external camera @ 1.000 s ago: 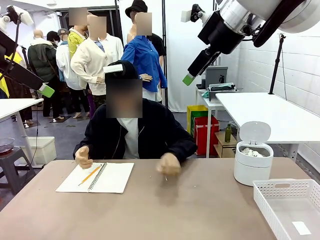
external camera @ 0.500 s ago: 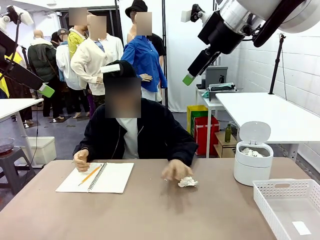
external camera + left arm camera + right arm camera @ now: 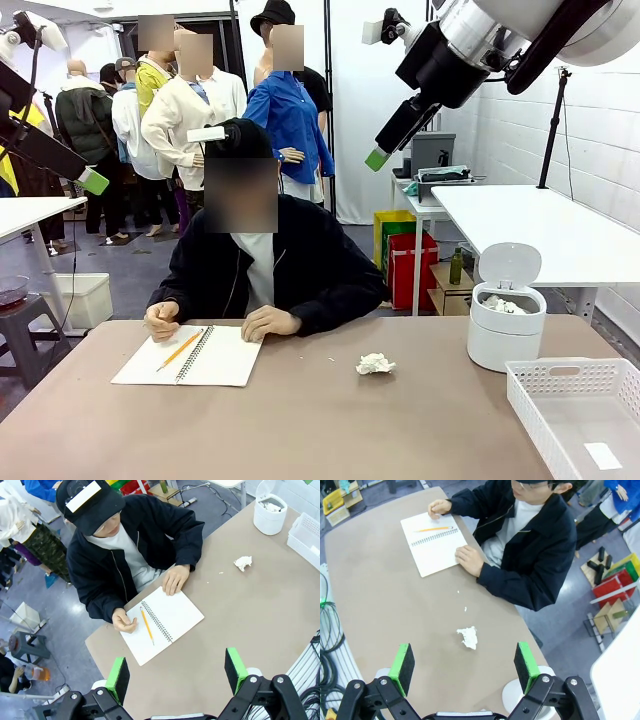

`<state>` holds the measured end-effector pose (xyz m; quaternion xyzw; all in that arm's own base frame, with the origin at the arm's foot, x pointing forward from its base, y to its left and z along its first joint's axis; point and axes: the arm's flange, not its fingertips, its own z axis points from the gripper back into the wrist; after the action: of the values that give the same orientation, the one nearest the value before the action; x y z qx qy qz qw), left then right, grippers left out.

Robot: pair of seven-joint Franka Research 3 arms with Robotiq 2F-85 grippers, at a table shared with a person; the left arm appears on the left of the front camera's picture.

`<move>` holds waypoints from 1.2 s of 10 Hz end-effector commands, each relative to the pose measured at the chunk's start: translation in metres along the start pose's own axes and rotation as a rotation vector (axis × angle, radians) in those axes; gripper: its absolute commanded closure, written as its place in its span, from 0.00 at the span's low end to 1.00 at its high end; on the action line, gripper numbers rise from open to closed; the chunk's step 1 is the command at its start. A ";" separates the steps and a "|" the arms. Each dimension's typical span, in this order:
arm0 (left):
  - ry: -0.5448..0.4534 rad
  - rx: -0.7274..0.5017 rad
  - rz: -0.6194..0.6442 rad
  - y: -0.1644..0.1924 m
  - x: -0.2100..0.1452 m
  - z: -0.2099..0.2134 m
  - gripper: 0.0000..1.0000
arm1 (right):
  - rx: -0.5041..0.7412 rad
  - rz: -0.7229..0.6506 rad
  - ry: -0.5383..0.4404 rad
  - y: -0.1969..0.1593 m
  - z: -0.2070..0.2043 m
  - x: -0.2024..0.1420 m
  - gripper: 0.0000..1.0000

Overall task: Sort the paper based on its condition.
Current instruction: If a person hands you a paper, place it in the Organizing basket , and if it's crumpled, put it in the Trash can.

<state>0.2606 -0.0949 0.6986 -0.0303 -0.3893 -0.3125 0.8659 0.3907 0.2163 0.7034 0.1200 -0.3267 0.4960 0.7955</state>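
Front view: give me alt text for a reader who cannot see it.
A crumpled white paper ball lies on the brown table, between a person's spiral notebook and an open white bin holding more crumpled paper. A white basket with one flat slip sits at near right; the left arm and right arm hang high above.

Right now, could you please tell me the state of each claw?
Left claw: open, holding nothing.
Right claw: open, holding nothing.

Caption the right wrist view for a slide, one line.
Open right gripper hangs above a crumpled paper lump on the brown table, near a person whose hand touches a spiral notebook.
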 end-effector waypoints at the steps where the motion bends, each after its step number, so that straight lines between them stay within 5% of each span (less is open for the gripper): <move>1: -0.001 0.001 0.001 0.000 0.000 0.000 0.00 | 0.001 -0.002 -0.001 0.000 0.001 0.000 0.00; 10: -0.001 0.001 0.001 0.000 0.000 0.000 0.00 | 0.000 0.000 0.000 0.000 0.000 0.000 0.00; 12: -0.001 0.001 0.001 0.000 0.000 0.000 0.00 | 0.097 -0.004 0.230 -0.028 -0.023 0.006 0.00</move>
<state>0.2605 -0.0950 0.6986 -0.0303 -0.3894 -0.3126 0.8659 0.4022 0.2156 0.6893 0.1132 -0.2707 0.5087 0.8094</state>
